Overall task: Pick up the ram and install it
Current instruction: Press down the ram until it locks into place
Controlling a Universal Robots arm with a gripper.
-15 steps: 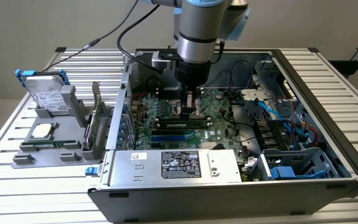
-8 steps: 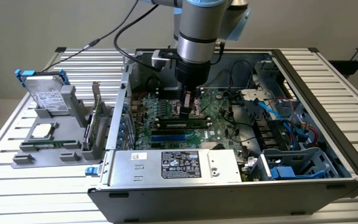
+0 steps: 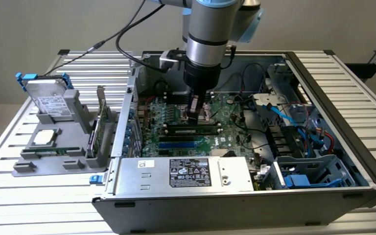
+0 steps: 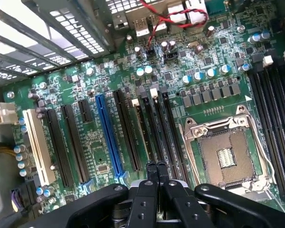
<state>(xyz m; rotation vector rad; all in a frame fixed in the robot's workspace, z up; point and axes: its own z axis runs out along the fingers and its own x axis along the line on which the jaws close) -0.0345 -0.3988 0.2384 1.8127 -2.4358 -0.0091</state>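
Robot arm (image 3: 214,29) cut off by the exterior view's upper edge; gripper (image 4: 156,167) base cropped in the wrist view; power-supply label (image 3: 189,172) text too small to read.

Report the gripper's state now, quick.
Gripper: shut, fingers pressed together over the motherboard inside the computer case, holding nothing that can be seen.

A slatted aluminium table (image 3: 37,196) carries an open black-and-silver computer case (image 3: 240,205) and, toward the exterior view's left, a grey plastic parts holder (image 3: 51,156).
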